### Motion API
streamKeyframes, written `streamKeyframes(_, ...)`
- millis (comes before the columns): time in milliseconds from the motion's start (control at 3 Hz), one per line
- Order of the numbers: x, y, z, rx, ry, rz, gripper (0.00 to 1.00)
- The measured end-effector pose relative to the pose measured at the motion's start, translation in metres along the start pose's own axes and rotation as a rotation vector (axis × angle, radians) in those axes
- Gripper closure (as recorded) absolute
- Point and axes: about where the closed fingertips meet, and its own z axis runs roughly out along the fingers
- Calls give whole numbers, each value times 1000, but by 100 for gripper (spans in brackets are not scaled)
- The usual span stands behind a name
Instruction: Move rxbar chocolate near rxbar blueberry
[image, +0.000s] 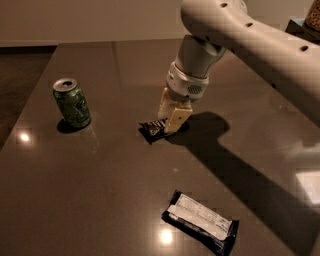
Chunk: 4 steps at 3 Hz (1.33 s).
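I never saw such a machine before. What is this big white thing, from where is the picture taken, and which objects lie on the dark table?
The white thing is a robot arm. At its end sits the gripper, a clamp for picking things up. It is down at the right end of a small black bar, the rxbar chocolate; whether it grips the bar, I cannot tell. One camera looks down on the table from above. Nearer the camera lies the rxbar blueberry, with a white label. At the left stands a green can.

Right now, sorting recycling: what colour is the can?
The can is green, clearest in the camera view; the hand is down at the rxbar chocolate.
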Motion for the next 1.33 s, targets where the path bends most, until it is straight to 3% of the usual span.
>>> streamKeyframes(333,9,9,-8,-3,6,15,100)
streamKeyframes(667,15,28,-20,-7,2,20,100)
streamKeyframes(1333,4,97,-42,-61,-34,9,100)
